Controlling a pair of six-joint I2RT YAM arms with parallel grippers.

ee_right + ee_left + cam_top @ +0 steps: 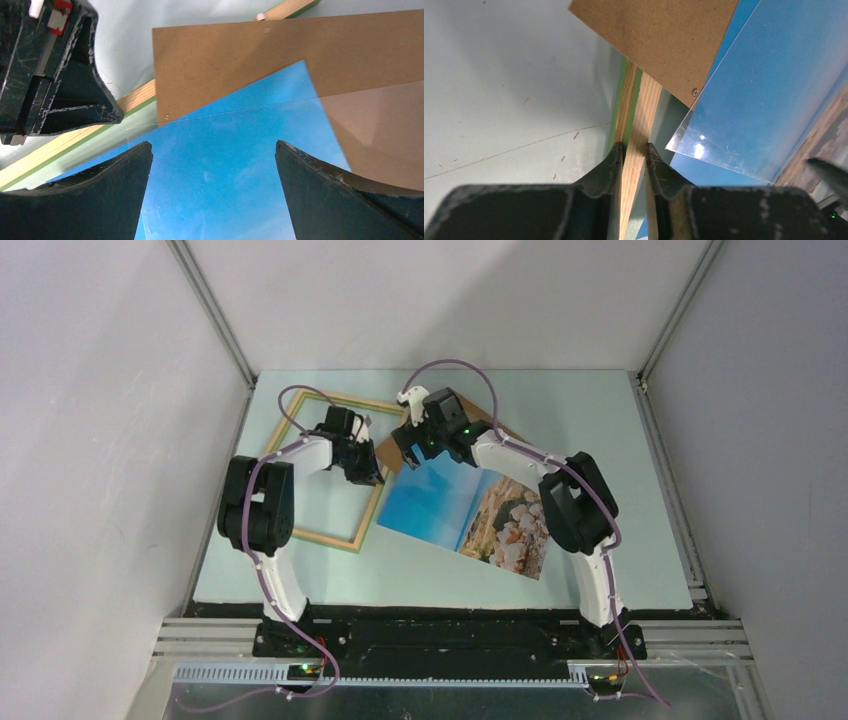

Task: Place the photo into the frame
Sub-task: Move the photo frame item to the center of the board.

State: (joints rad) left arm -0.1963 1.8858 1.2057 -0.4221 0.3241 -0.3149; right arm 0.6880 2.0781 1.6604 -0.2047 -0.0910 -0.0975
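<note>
Looking from the left, you have the frame (320, 538) on the table (560, 410) with its pale wood back upward. The left gripper (633, 150) is clamped across the frame's right-hand rail, one finger on each side of the wood. That grip probably serves to pin the frame so it cannot slide while the print is brought over. You cannot tell from these views whether the rail is raised off the table. The left arm is folded high at its elbow, and its forearm reaches inward over the frame's opening with the wrist tipped down.

Just right of the frame lies the photo (470, 515), picture side up and outside the frame. One corner is near the held rail. A clear sheet (764, 100) rests over its upper part, and the brown backing board (240, 55) sits beyond it, partly under both.

The right gripper (214, 150) hangs over the photo's far edge with its jaws spread wide, holding nothing. Its arm bends up at the right and reaches left and away from you.
</note>
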